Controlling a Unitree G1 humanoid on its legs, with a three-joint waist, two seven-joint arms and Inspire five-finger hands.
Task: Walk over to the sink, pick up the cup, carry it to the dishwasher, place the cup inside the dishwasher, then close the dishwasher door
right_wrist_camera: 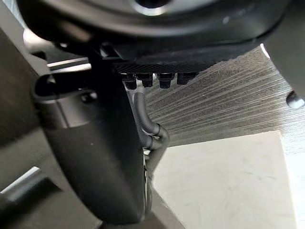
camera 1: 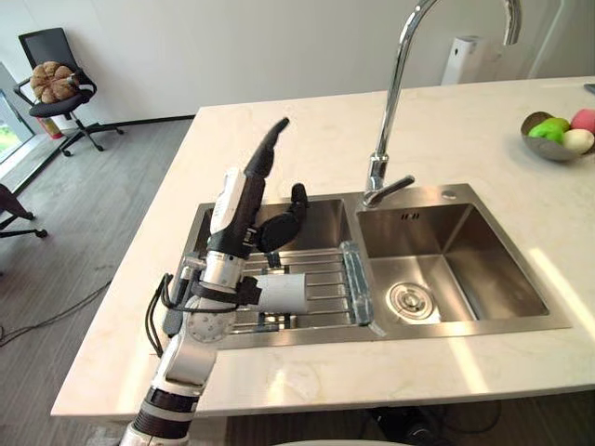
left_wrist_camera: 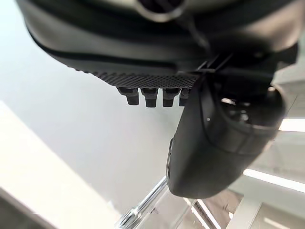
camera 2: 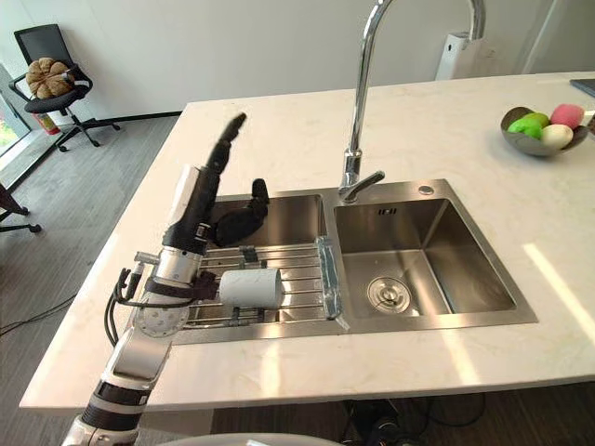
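Cup [camera 1: 284, 292] and fingers are apart. The left hand [camera 1: 240, 209] is raised over the sink's left basin with its fingers [camera 1: 265, 153] straight and held together, pointing toward 12 o'clock. Its thumb [camera 1: 286, 221] is spread toward 3 o'clock and grips nothing. The cup sits at 5 o'clock from that hand, just past the wrist, which covers its 9 o'clock end. It is a plain white cylinder lying on its side, with its length running from 9 to 3 o'clock and its smooth wall facing up; I cannot tell which end is the mouth. It rests on a wire rack [camera 1: 325, 274] laid across the left basin, with the rack's clear end bar at the cup's 3 o'clock. The steel sink [camera 1: 418, 333] has a second basin at 3 o'clock with a round drain [camera 1: 409, 299]. A tall curved faucet [camera 1: 395, 93] rises at 12 o'clock between the basins. The pale stone counter [camera 1: 307, 139] surrounds the sink and carries a bowl of fruit [camera 1: 548, 149] at 2 o'clock. An office chair [camera 1: 56, 102] stands on the floor at 10 o'clock. The right hand [right_wrist_camera: 95, 157] shows in its own wrist view above grey flooring, fingers in a loose straight row, holding nothing.
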